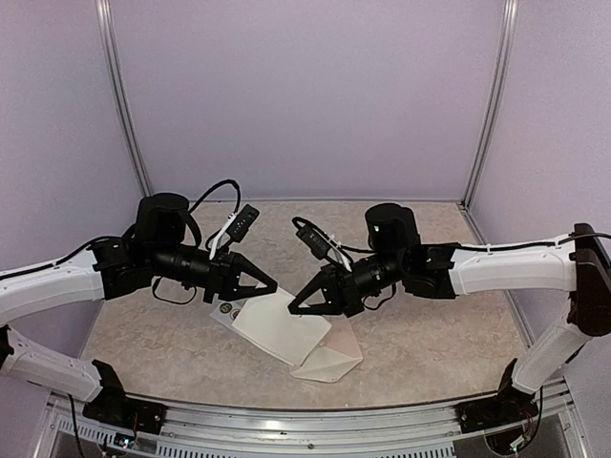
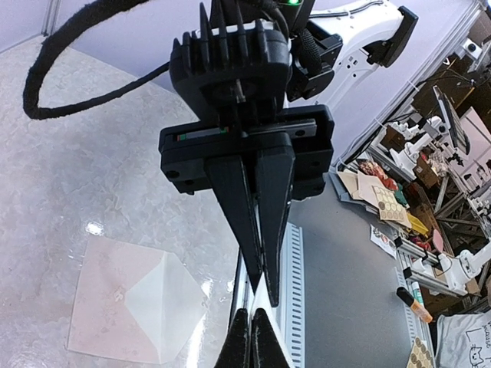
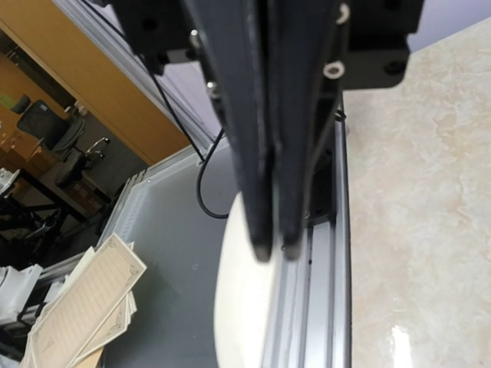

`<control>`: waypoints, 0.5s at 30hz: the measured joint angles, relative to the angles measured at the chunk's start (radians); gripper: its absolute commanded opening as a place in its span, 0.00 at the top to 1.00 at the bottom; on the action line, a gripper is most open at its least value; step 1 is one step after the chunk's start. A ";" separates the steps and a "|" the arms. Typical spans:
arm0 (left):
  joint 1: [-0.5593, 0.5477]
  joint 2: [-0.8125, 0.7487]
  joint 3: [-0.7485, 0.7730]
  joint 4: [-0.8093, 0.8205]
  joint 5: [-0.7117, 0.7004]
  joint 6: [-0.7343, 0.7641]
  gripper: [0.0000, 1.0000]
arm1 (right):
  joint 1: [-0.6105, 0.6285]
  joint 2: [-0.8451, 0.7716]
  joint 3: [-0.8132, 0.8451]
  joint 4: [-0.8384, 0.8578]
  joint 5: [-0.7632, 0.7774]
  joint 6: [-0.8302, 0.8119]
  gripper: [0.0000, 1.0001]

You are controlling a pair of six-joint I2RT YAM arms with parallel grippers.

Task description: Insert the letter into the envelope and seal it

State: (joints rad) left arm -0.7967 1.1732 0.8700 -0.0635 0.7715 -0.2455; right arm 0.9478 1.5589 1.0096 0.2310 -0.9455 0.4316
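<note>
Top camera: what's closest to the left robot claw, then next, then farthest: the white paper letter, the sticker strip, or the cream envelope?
1. White paper letter: at the tip of the left gripper.
2. Small white strip of round stickers: just below, leftward.
3. Pale cream pointed-flap envelope: farthest, lower right, past the letter.

There are two white-and-black robot arms, the left arm (image 1: 48, 286) and the right arm (image 1: 506, 267), and one pale marbled table (image 1: 430, 343). Black two-finger grippers number two: the left gripper (image 1: 273, 284) and the right gripper (image 1: 292, 307). One plain white rectangular paper letter (image 1: 272, 329), one small cream-pink paper envelope (image 1: 334, 361) and one small white strip of round stickers (image 1: 229, 308) show. Cream bordered paper sheets (image 3: 77, 314) form one pile, too many to count.
</note>
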 measured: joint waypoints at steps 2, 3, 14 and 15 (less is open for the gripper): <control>0.005 0.000 0.000 -0.016 0.006 0.012 1.00 | 0.000 -0.002 -0.007 0.006 0.006 0.004 1.00; 0.007 0.000 0.000 -0.021 0.008 0.016 1.00 | 0.000 -0.003 -0.010 0.006 0.008 0.005 1.00; 0.039 -0.014 0.000 -0.050 0.029 0.030 1.00 | -0.005 -0.038 -0.050 0.005 0.019 0.016 0.94; 0.050 -0.022 0.000 -0.060 0.029 0.030 1.00 | -0.008 -0.045 -0.056 -0.002 0.016 0.017 0.94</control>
State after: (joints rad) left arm -0.7464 1.1515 0.8700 -0.1234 0.8005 -0.2157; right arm 0.9394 1.5143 0.9539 0.2295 -0.9295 0.4484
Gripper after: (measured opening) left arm 0.003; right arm 0.033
